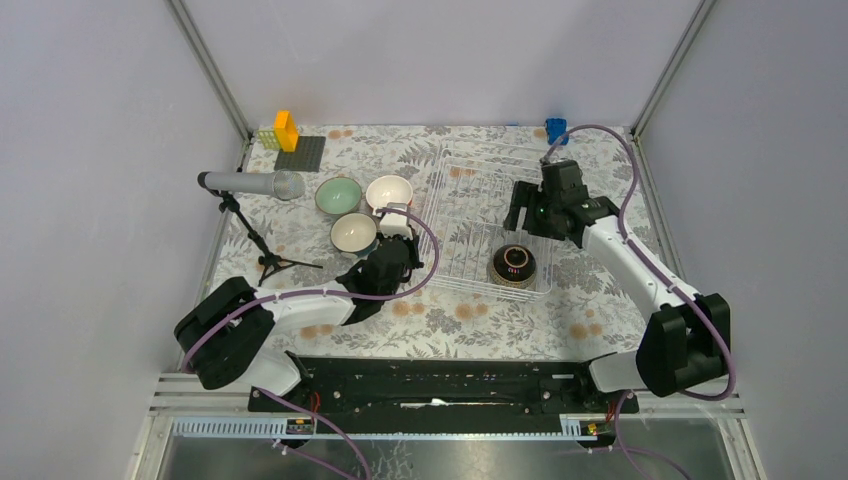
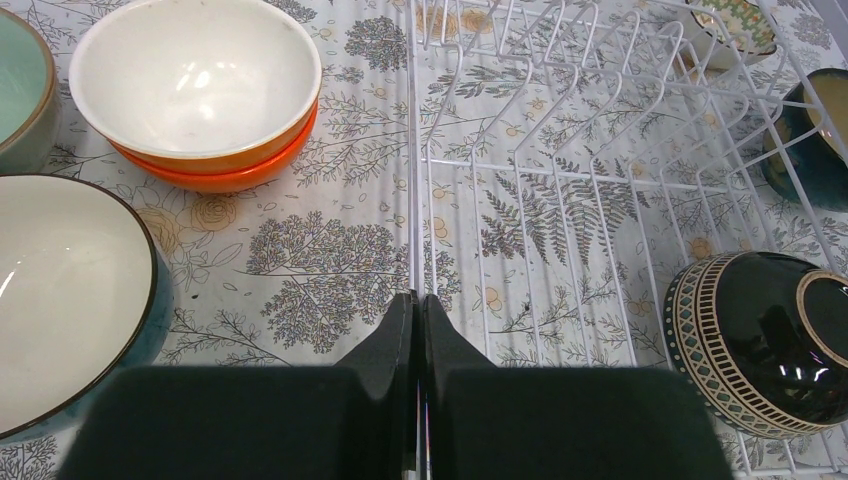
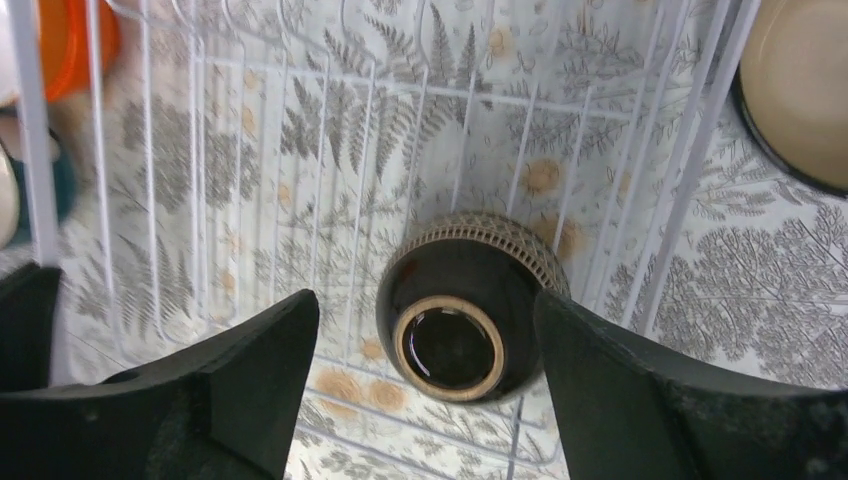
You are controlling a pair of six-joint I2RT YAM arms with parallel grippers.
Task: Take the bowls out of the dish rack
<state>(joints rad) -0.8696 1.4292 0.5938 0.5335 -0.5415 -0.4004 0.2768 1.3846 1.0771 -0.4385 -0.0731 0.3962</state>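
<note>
Bowls in rack: dark bowl [image 1: 512, 266] lay upturned in the near corner of the dish rack [image 1: 460, 190].
Bowls out: mint bowl [image 1: 338, 195], orange bowl [image 1: 389, 191] and teal bowl [image 1: 354, 233] sat on the table [image 1: 460, 315], just left of it.
Right gripper [image 3: 425, 300]: jaws apart, hovering over the dark bowl, likely lining up a grab.
Left gripper [image 2: 419, 330]: fingers together, empty, beside the rack's left wall.

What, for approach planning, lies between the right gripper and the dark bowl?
Nothing; the right wrist view shows the dark bowl unobstructed in the dish rack, framed by the right gripper.
</note>
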